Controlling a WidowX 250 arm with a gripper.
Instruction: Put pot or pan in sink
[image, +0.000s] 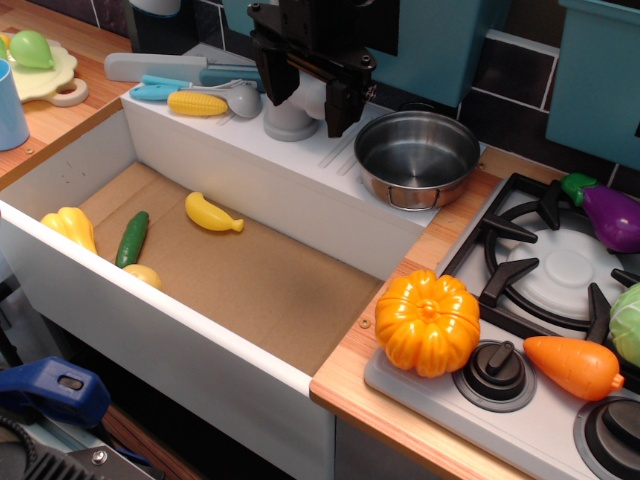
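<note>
The small shiny steel pot (417, 157) stands upright and empty on the white ledge behind the sink, at its right end, its wire handle toward the front. The sink (60, 160) is a large white basin with a brown cardboard-like bottom, to the left of and below the pot. My black gripper (300, 100) hangs above the ledge just left of the pot, apart from it. Its jaws stand open, and nothing is held between them.
In the sink lie a yellow banana (212, 213), a green cucumber (132, 238) and a yellow pepper (70, 227). An orange pumpkin (428, 320) and carrot (573, 366) sit by the stove (520, 250). A grey faucet base (290, 118), corn (197, 103) and utensils lie on the ledge.
</note>
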